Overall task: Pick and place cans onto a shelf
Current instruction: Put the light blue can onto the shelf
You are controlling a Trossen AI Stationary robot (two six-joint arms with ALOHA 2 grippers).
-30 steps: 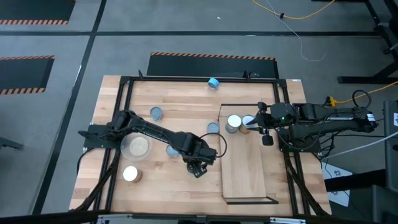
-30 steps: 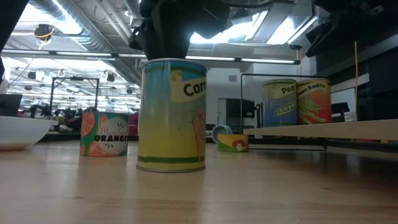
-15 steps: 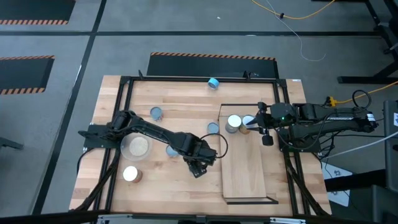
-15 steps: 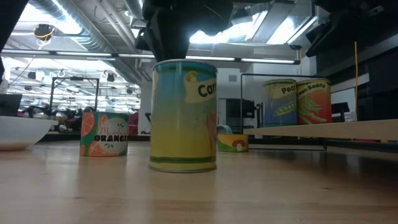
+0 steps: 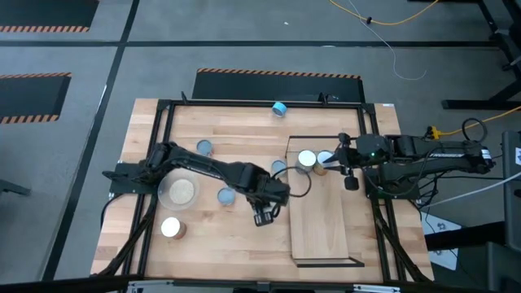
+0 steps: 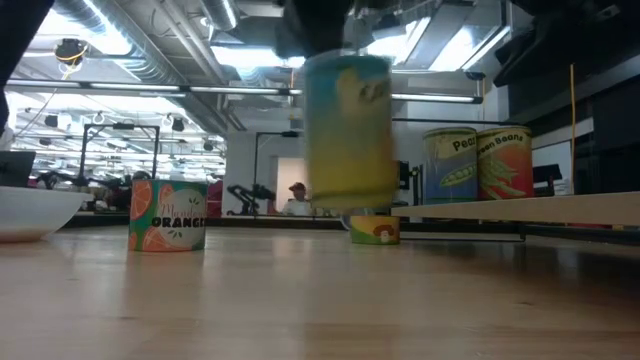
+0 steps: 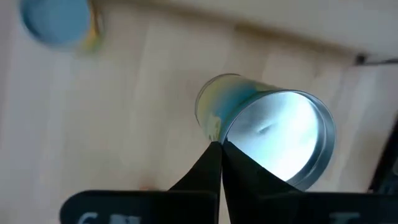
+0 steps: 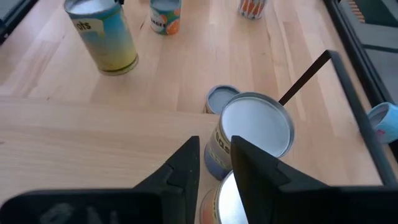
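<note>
**Yellow can off the table**

My left gripper (image 5: 262, 216) is pinching the yellow can (image 6: 349, 130), clear of the plank table (image 5: 236, 244), just beside the shelf (image 5: 326, 228). My right gripper (image 5: 348, 181) hangs part-spread over two cans (image 5: 307, 159) on the shelf. An orange can (image 6: 167, 214) and bowl (image 6: 30, 212) stand before a bright workshop.

bright ceiling lights (image 6: 440, 45) glare overhead while the lifted can (image 6: 348, 128) is motion-blurred.

Lifted can (image 6: 348, 128) blurred, label seemingly unreadable.
</note>
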